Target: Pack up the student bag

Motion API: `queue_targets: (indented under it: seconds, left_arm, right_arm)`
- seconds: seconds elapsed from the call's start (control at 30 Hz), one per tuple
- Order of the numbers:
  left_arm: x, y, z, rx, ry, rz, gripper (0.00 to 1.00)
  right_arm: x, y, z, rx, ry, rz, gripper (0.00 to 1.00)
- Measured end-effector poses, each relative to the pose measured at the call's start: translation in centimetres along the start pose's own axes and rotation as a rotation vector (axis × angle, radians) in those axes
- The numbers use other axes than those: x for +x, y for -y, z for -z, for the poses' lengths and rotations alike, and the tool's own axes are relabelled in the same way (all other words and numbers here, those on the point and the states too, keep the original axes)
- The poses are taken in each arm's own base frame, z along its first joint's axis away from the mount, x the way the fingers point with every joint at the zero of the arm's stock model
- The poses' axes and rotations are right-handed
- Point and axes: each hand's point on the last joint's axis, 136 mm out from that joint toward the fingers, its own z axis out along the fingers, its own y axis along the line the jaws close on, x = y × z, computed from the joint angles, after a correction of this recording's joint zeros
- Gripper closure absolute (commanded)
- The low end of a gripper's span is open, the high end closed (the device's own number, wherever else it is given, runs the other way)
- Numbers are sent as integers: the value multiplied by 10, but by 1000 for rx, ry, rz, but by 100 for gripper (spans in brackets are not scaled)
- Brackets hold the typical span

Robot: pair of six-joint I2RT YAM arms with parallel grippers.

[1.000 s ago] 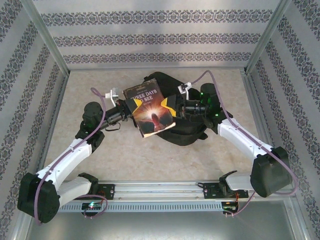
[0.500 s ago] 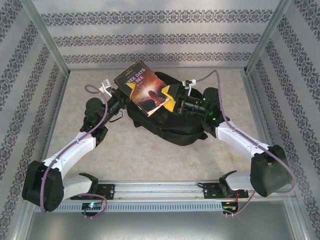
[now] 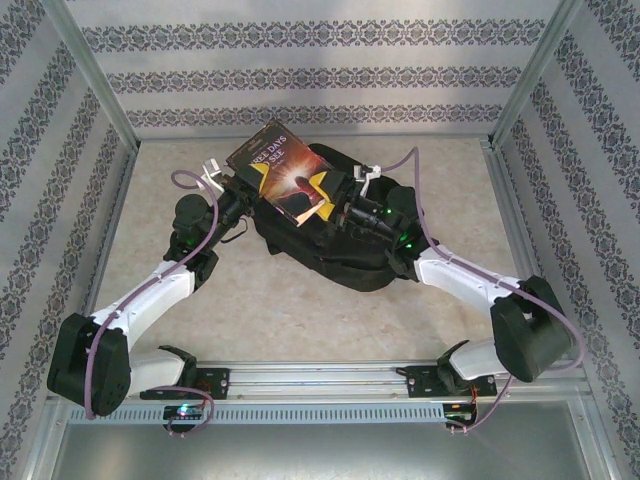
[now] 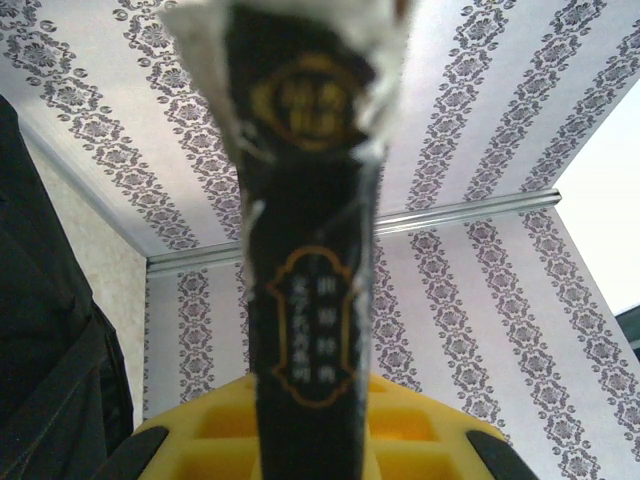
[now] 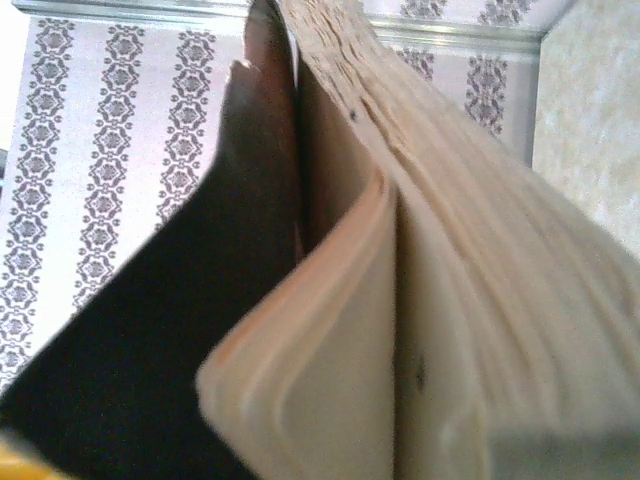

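While the tabletop [image 3: 290,320] carries the black student bag [image 3: 335,255] at its middle, between both arms, a paperback book [image 3: 283,172] hangs tilted over the bag's far left part. The left gripper [image 3: 260,180] is clamped on the book's spine. The right gripper [image 3: 322,188] meets the page edge, but it does not grip yet.

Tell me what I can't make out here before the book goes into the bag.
- Bag opening: top view, the book hangs over the bag's far part; open or zipped is unclear.
- Spine lettering: left wrist view, blurred.
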Motion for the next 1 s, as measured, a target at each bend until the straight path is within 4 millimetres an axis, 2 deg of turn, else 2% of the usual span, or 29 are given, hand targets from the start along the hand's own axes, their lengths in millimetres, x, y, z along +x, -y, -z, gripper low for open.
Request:
queue_targets:
  seconds: [0.13, 0.23, 0.27, 0.33, 0.37, 0.4, 0.43, 0.5, 0.57, 0.7, 0.77, 0.9, 1.0]
  left_arm:
    - [-2, -1, 0, -3, 15, 0, 100]
    - [-2, -2, 0, -8, 14, 1, 100]
    - [-2, -2, 0, -9, 13, 0, 96]
    - [-2, -3, -1, -18, 13, -7, 77]
    - [-1, -5, -1, -29, 9, -12, 61]
    - [0, -8, -1, -45, 3, -22, 50]
    - [1, -11, -2, -62, -7, -36, 46]
    - [7, -19, -5, -140, -46, -82, 42]
    - [15, -20, -11, -219, -107, -167, 39]
    - [46, 0, -36, -311, -251, -405, 38]
    - [63, -3, -46, -354, -313, -505, 37]
    - [90, -43, -63, -503, -447, -687, 31]
    - [103, -80, -76, -606, -542, -779, 28]
  right_arm:
    - [-3, -1, -5, -10, 50, 20, 55]
    - [-5, 0, -8, -11, 68, 28, 77]
    - [-6, 1, -8, -9, 74, 31, 84]
    - [-10, 4, -7, 1, 82, 33, 96]
    - [-11, 5, -6, 7, 80, 39, 100]
    - [-13, 6, -3, 22, 81, 47, 100]
    - [-19, 9, 2, 44, 92, 50, 100]
    - [-35, 18, 20, 104, 130, 55, 100]
    - [-54, 23, 47, 157, 199, 67, 100]
    - [-84, 29, 114, 275, 362, 97, 100]
    - [-88, 26, 137, 331, 411, 132, 100]
    - [-79, 19, 168, 436, 439, 193, 100]
    - [-82, 16, 200, 520, 505, 209, 100]
